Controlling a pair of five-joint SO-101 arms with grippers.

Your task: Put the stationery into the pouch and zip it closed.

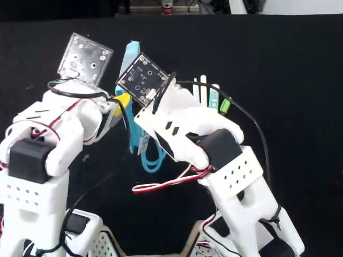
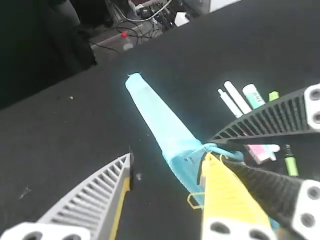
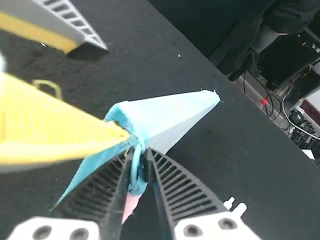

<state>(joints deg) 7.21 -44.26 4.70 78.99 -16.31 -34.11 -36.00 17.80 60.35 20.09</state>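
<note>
The pouch (image 2: 159, 120) is held up off the table, its long axis running away from the arms and its closed tip pointing away. Right gripper (image 3: 138, 156) is pinched almost closed on the pouch's near rim. Left gripper (image 2: 167, 160) gapes wide and grips nothing, its yellow finger (image 2: 225, 200) touching that rim. Pens (image 2: 232, 100) lie on the table, lower than the pouch; their label print is too small to read.

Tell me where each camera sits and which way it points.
High view: fixed above, looking down over the black table; both arms show.
Left wrist view: on the left arm, looking along the left claw to the blue pouch.
Right wrist view: on the right arm, looking along the right claw, shut on the pouch.
Both wrist views share the pouch and both claws.
</note>
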